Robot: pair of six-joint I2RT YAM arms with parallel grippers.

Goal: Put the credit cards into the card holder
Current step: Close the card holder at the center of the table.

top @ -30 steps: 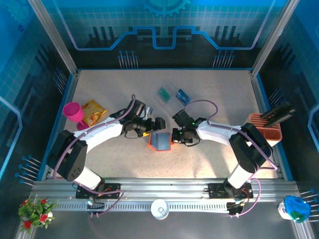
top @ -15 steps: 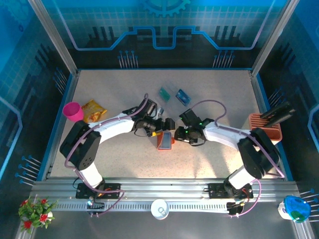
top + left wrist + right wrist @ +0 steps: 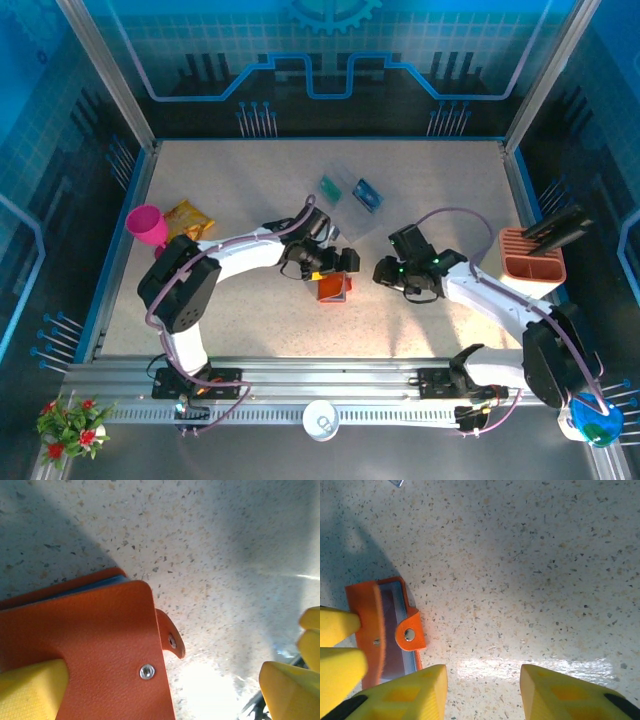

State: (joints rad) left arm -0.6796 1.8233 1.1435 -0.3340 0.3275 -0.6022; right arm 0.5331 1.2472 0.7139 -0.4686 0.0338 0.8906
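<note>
- Left gripper (image 3: 338,268): the jaws stand wide apart. In the left wrist view, one yellow finger (image 3: 31,689) lies against the orange outer face of the card holder (image 3: 90,645). The other finger (image 3: 290,685) is well apart from it, with bare table (image 3: 225,555) between them. Nothing is clamped.
- Right gripper (image 3: 383,272): the jaws are apart. In the right wrist view, only speckled table surface lies between the two fingers (image 3: 400,695). The gripper hangs just to the right of the card holder (image 3: 382,630) and does not touch it.
- Card holder (image 3: 333,287): it rests on the table near the middle, between the two grippers. Its grey-blue inner pocket faces the right gripper. The snap tab (image 3: 410,635) projects from that side.
- Credit cards: a teal credit card (image 3: 330,187) and a blue credit card (image 3: 366,193) lie flat on the table, side by side, beyond the card holder and well apart from it.
- Other items: a pink cup (image 3: 147,225) and a yellow snack bag (image 3: 188,222) sit at the left. An orange slotted box (image 3: 530,258) sits at the right edge.
</note>
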